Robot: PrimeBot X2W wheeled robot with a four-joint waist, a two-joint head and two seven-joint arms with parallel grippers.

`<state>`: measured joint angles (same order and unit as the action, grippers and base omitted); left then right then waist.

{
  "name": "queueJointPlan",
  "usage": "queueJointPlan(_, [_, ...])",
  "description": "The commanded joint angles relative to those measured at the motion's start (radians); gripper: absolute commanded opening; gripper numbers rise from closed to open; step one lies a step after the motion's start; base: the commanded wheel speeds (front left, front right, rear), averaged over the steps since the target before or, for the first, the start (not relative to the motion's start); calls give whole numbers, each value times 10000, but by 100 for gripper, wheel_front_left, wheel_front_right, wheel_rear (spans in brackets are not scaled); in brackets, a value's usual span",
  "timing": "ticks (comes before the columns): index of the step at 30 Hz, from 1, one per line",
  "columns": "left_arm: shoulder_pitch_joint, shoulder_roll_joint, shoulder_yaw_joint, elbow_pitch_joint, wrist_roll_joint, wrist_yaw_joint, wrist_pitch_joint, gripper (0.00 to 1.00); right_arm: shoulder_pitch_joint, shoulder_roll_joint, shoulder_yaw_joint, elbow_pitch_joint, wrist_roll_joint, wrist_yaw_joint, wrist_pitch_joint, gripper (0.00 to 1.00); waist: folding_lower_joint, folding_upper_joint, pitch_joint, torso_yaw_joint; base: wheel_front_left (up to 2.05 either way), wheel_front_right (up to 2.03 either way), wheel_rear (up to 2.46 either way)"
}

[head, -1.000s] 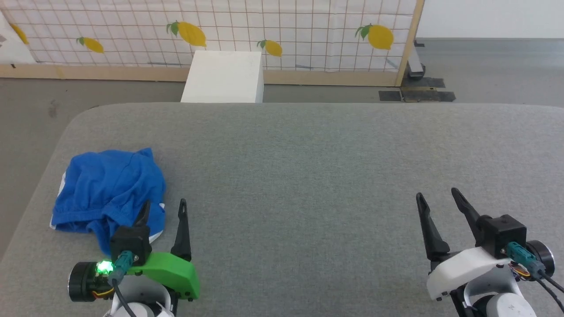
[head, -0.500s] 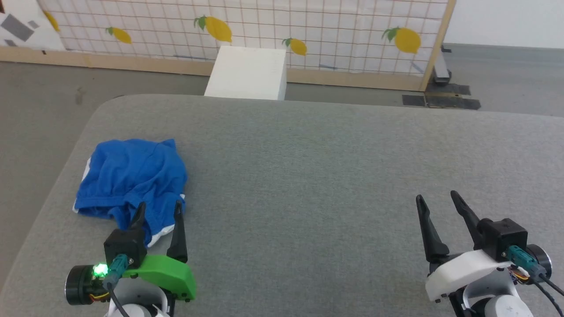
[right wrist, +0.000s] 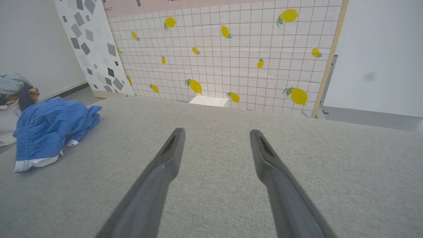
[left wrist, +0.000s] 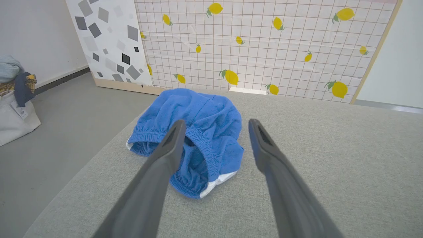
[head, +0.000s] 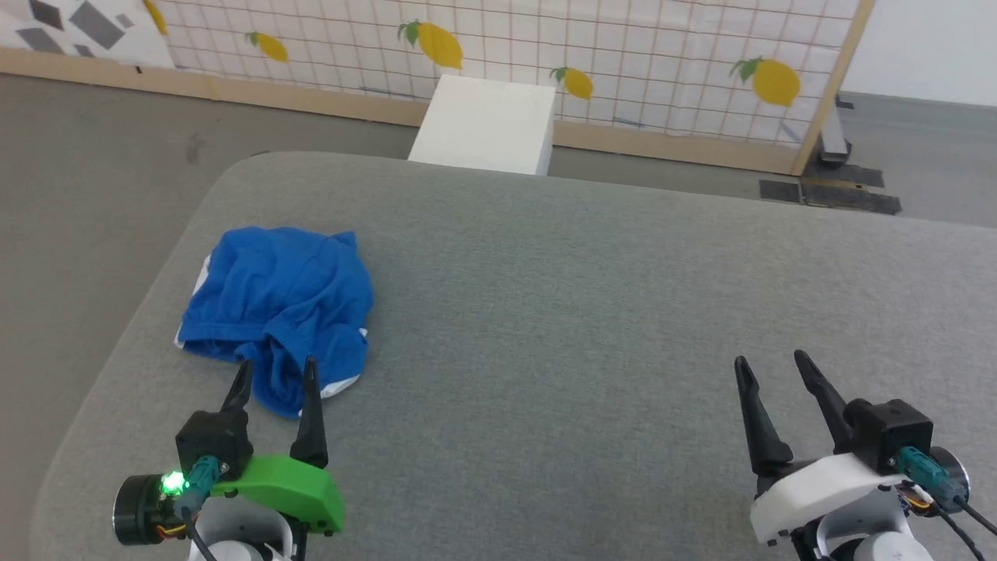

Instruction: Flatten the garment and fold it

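The royal-blue shorts [head: 280, 304] lie crumpled in a heap near the left edge of the grey padded table [head: 584, 312], white trim showing at the near side. My left gripper [head: 278, 371] stands open just in front of the heap, its fingertips at the near hem. In the left wrist view the shorts [left wrist: 198, 132] sit beyond the spread fingers [left wrist: 172, 138], gathered waistband facing me. My right gripper [head: 767, 361] stands open over bare table at the lower right, far from the garment. The right wrist view has the shorts [right wrist: 49, 129] at its left.
A white box [head: 487, 125] stands on the floor behind the table, before a lemon-print grid panel [head: 545, 47]. Grey floor runs along the table's left side, where a bag with clothes [left wrist: 13, 99] sits. The table's middle and right are bare fabric.
The head camera has turned left, shifting the whole picture rightward. Against the garment, my left gripper has shifted left and a little back toward the near hem. The right gripper has shifted a little too.
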<state>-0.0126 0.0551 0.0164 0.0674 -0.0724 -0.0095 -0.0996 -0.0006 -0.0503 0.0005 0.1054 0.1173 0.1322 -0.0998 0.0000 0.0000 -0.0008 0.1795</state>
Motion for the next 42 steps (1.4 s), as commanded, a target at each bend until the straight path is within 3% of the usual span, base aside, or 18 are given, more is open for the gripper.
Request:
queueJointPlan(1, [167, -18, 20, 60, -58, -54, -130, 100, 99, 1, 21, 74, 108, -6, -120, 100, 0, 0, -10, 166, 0, 0, 0])
queueJointPlan(42, [397, -37, 297, 454, -389, -87, -990, 100, 360, 1, 250, 736, 476, -11, -984, 100, 0, 0, -187, 1909, 0, 0, 0])
